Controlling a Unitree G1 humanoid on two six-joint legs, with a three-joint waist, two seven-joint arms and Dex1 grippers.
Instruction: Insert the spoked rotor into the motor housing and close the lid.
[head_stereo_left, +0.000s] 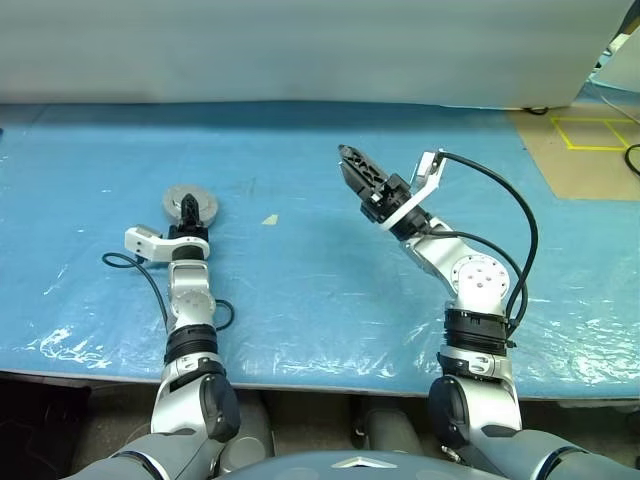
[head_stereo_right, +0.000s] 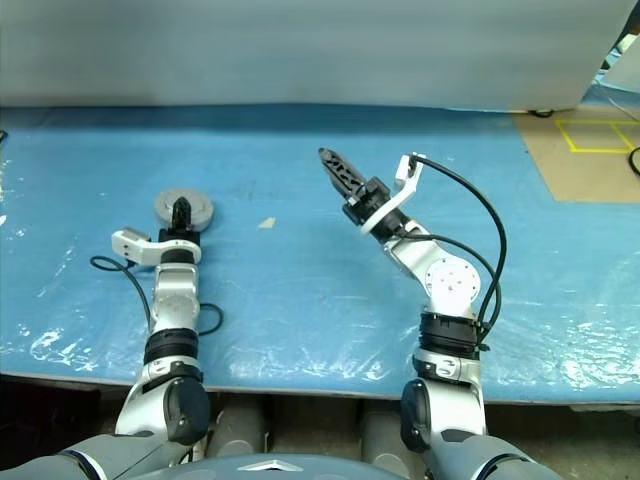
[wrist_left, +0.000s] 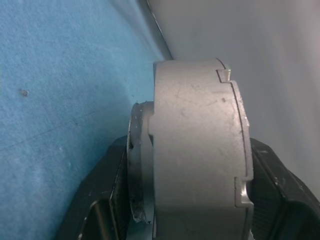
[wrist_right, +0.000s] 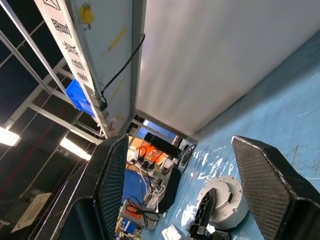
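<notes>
We find the left gripper low over the blue-covered desk, in its left half, roughly midway between the near edge and the far edge. Its two black fingers stand one on each side of a round silver assembly; the left wrist view shows a finger against the grey side wall, so we record this claw as closed on the part.

That part is the motor housing, held above the desk surface. In the left wrist view its side wall carries a stepped seam, which we read as the lid seated on the body; we cannot tell from any view whether the spoked rotor sits inside.

The right gripper is raised clear of the desk, right of centre, pointing up and toward the left. Its jaws stand apart with nothing between them, as the right wrist view confirms.

A small pale scrap lies on the desk between the two arms, nearer the housing. Beyond the far edge stands a pale wall panel.
</notes>
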